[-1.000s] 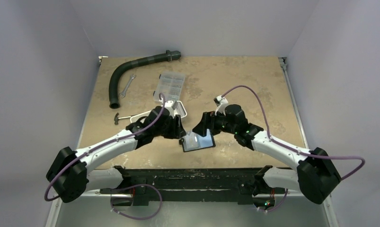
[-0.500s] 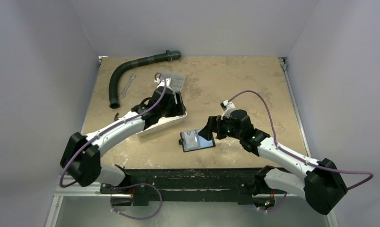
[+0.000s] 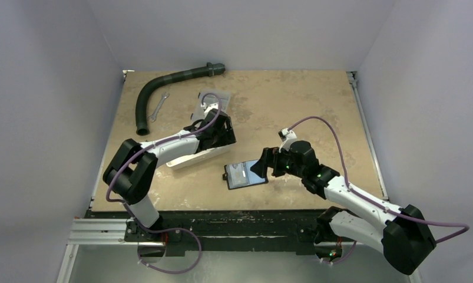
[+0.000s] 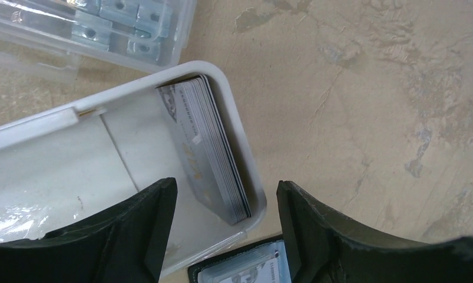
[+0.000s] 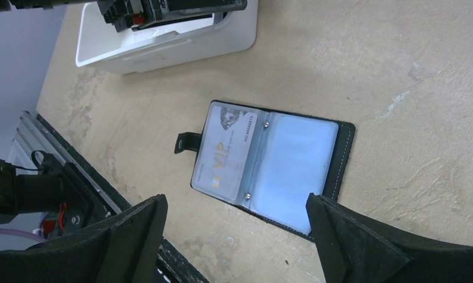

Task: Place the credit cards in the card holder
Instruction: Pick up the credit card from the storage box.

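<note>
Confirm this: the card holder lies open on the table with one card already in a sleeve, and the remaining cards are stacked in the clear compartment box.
Not quite. The remaining cards are stacked in the white tray, not the clear compartment box, as the left wrist view shows. The card holder does lie open with one card in a sleeve.

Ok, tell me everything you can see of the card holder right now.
The card holder lies open and flat on the table, inside up, near the white tray. Black stitched leather-like cover, small strap tab on one edge, clear plastic sleeves pinned by two studs at the spine. One sleeve holds a silvery VIP card; the other looks empty. Only the table touches it.
</note>
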### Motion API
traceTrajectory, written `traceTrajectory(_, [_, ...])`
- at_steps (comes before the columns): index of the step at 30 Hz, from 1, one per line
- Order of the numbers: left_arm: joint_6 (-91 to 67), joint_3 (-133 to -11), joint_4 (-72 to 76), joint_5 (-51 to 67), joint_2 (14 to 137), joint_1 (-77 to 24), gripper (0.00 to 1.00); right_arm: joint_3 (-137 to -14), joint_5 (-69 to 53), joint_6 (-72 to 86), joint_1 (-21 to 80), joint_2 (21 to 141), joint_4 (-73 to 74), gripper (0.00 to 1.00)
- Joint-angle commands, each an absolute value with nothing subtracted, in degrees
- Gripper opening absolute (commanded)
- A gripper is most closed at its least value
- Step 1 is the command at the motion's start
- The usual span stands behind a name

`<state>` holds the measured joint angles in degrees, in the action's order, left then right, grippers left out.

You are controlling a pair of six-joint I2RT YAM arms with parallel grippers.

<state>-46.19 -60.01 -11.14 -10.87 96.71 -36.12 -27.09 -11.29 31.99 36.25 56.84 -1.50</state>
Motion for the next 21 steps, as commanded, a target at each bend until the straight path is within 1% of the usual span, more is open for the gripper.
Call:
traceTrajectory(1, [-47.29,-61.13,-4.05,-8.72,97.38,-35.98,0.67,-26.39,-9.93,32.29,35.85,55.59,-1.85,0.99])
traceTrajectory(4, [-47.43,-59.99,-1.51,-7.85,97.46,-35.87,0.66,-26.04,-10.18,32.56,35.87,55.55,-2.17,0.99])
traceTrajectory(8, [-47.79,-59.6,0.13,-6.9,97.18,-35.9,0.54,-25.85,-10.35,32.78,35.82,55.46,-2.24,0.99])
traceTrajectory(17, [-47.23,-59.07,1.0,-8.03,95.61,-35.93,0.38,-25.81,-10.81,33.26,35.85,55.96,-2.63,0.99])
traceTrajectory(21, [-47.02,-58.72,0.88,-8.22,95.41,-35.94,0.27,-26.01,-10.98,33.4,35.82,56.4,-2.72,0.99])
